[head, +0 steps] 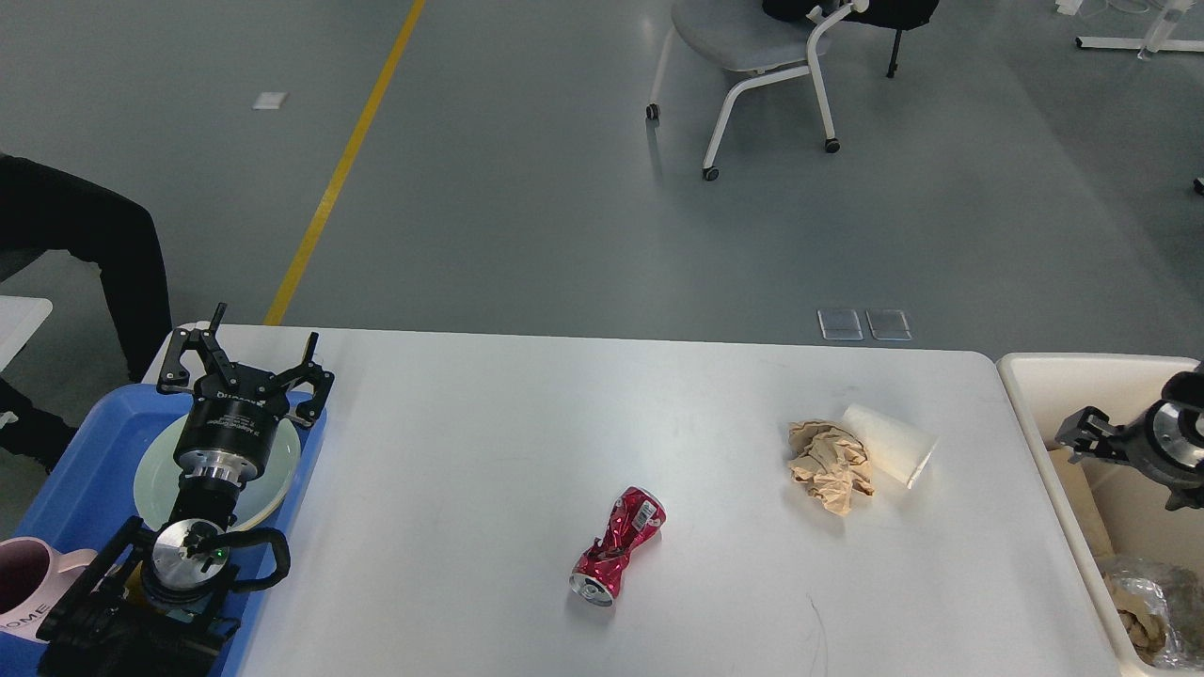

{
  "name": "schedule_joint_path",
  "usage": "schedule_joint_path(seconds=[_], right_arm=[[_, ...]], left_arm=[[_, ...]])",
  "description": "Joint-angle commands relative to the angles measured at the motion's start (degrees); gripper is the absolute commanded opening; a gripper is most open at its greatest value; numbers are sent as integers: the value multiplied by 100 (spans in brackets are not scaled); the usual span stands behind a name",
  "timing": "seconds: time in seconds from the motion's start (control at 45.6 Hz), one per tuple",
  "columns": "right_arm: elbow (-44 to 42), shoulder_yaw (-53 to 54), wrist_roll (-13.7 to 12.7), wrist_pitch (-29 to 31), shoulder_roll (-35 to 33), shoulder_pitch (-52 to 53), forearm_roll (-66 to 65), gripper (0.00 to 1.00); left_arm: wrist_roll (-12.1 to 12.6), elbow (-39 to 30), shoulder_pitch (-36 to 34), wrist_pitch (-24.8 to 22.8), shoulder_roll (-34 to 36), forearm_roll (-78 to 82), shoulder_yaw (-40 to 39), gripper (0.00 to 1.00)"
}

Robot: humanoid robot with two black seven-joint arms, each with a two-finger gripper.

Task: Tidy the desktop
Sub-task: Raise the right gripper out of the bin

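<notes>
The white desktop [527,451] holds a crushed red can [616,545] near the front middle. A crumpled wad of brown paper [830,461] and a white paper cup [889,442] on its side lie touching each other at the right. My left gripper [249,355] is open and empty, hovering over a pale green plate [277,470] in the blue tray [85,470] at the left edge. My right gripper [1080,434] hangs over the beige bin [1035,376] at the right; it is dark and its fingers cannot be told apart.
A pink mug [23,583] stands in the blue tray at the front left. The beige bin holds crumpled wrapping [1152,602]. A person in black [85,254] is at the far left, and a grey chair [752,56] stands on the floor beyond.
</notes>
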Motion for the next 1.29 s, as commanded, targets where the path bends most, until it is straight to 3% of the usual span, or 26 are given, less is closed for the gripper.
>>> schedule_joint_path(seconds=[0.0,0.197,0.504,0.679,1.271], right_arm=[[434,-290,-7,1156,306,1112,-10,100],[1417,-290,-7,2230,527,2747,7,100],[3290,-483,-77,2360,913,4963,148,100],[3484,-878,-95,2360,975,5157,543,100],[3440,-764,-51,2360,1133,5280,561,100]], left_arm=[[0,0,-2,0,3,1,0,96],[0,0,-1,0,3,1,0,96],[0,0,-2,0,3,1,0,96],[0,0,-1,0,3,1,0,96],[0,0,7,0,3,1,0,96]])
